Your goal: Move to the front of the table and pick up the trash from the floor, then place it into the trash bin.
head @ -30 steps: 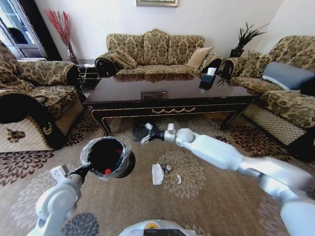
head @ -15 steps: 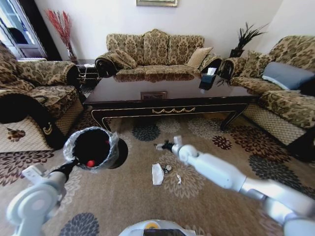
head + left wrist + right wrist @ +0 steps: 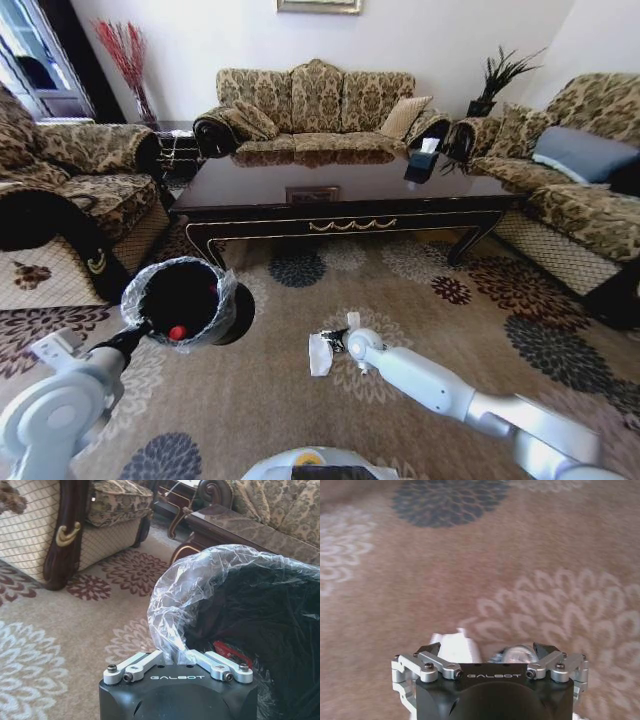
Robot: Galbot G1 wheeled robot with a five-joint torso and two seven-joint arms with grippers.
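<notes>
From the head camera I see my left gripper [image 3: 137, 333] pinching the rim of the trash bin [image 3: 185, 300] and holding it up off the floor [image 3: 260, 400], over on my left in front of the table [image 3: 340, 195]. On the left wrist feed the fingers [image 3: 145, 661] are pressed together on the crinkly clear liner [image 3: 175, 595] at the bin's edge. Inside the dark bucket I can make out something red, and not much else; the bin's far side is cut off at the frame edge.

My right gripper [image 3: 333, 340] is down low over the carpet, right at the trash. On the right wrist feed the jaws are spread wide, with the white crumpled wrapper [image 3: 456, 647] and a small clear rounded piece [image 3: 517, 655] lying between them. Both are partly hidden behind the gripper body, so I cannot say whether either fingertip touches them. From the head camera the wrapper sits just beside the gripper's tip on a cream flower medallion, while the clear piece is hidden behind my wrist.

The table's right legs are partly blocked by nothing I handle; its glossy top reflects the sofa [image 3: 315, 100] behind.
</notes>
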